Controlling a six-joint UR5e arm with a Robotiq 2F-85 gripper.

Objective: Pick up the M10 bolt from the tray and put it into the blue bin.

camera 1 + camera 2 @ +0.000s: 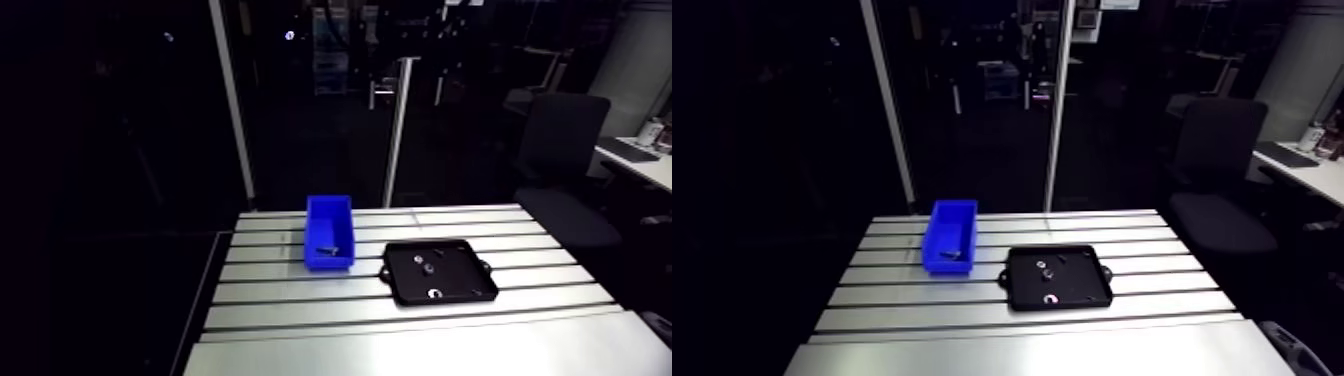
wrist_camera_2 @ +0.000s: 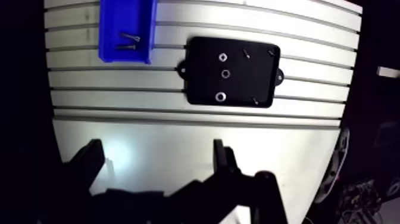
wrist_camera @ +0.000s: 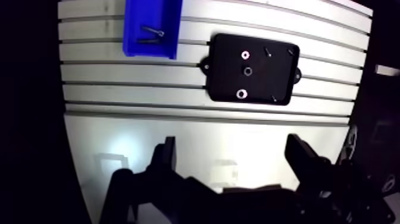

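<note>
Arm view: blue bin (image 1: 329, 232) at centre frame holds two bolts (image 3: 153, 31), black tray (image 1: 438, 271) just right. My end effector (image 3: 232, 143) gapes wide, empty.

The tool (image 3: 232, 144) is black, with two angular, linked fingers (image 3: 168, 156).

Shows a slotted aluminium table (image 1: 290, 305) across the lower half of the arm view, grooves running left to right, with a smooth ungrooved strip along the bottom edge. Shows three small rings right of centre in the lower half: a bright washer (image 1: 435, 293) lowest, a darker ring (image 1: 428, 268) just above it, and a third ring (image 1: 417, 259) up and left of that, all apart. Shows tiny dark screws (image 3: 269, 52) near them in the wrist view, too small to tell more.
</note>
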